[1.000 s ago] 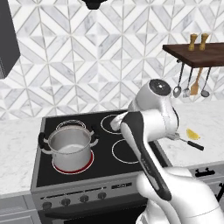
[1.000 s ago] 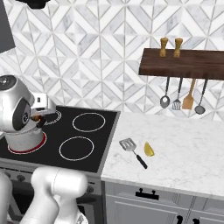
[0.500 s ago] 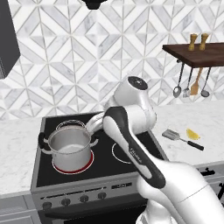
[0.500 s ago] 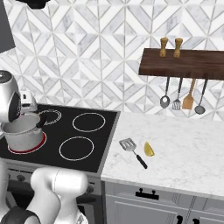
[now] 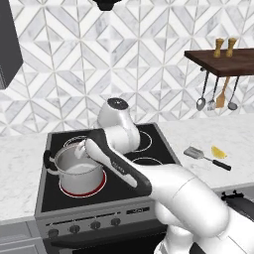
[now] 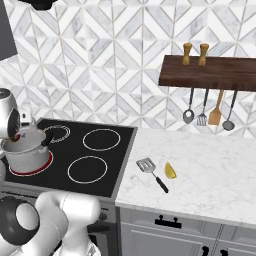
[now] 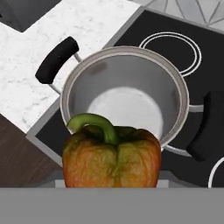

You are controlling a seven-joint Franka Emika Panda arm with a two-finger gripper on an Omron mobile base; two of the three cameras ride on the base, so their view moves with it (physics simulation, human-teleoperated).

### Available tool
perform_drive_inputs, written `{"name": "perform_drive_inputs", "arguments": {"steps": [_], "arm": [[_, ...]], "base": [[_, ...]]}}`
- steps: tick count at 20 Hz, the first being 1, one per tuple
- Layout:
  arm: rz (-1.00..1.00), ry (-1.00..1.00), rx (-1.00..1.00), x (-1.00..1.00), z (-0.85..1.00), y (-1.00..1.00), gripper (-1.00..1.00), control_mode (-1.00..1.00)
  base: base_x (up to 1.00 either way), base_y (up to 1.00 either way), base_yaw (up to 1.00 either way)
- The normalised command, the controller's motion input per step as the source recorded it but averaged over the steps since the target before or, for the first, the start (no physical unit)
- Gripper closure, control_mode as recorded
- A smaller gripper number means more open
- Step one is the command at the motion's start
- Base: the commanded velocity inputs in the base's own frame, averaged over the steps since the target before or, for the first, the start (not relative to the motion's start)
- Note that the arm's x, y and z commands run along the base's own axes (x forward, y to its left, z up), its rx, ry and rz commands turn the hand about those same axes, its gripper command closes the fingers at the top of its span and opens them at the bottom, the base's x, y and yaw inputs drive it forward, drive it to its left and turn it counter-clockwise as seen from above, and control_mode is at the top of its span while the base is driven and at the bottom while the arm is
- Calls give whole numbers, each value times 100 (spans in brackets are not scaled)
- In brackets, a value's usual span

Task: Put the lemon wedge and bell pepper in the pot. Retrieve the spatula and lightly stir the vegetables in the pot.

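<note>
While I am hovering above the pot point(image 7: 127, 103), my claw is pinching a bell pepper point(image 7: 112, 157), orange-red with a curled green stem, held just over the pot's near rim. Judging by its look, the pepper is light, hollow and wrinkly-skinned, so I am gripping its broad sides, not the stem. The pot is sitting on a glowing front burner of the stove point(image 5: 149, 149), and its pale inside is holding nothing yet. From the hand view I am seeing straight down into the pot. From the right base view I am seeing what that misses: the lemon wedge point(image 6: 170, 170) lying just beside the spatula point(image 6: 152, 172) on the tabletop point(image 6: 210, 170), well apart from the pot.
</note>
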Motion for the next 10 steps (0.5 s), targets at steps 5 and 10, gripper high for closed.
{"name": "perform_drive_inputs", "arguments": {"steps": [5, 10], "arm": [[0, 19, -10, 35, -49, 43, 100, -100], [-2, 15, -10, 24, -49, 23, 100, -100]], "base": [[0, 0, 0], [0, 0, 0]]}}
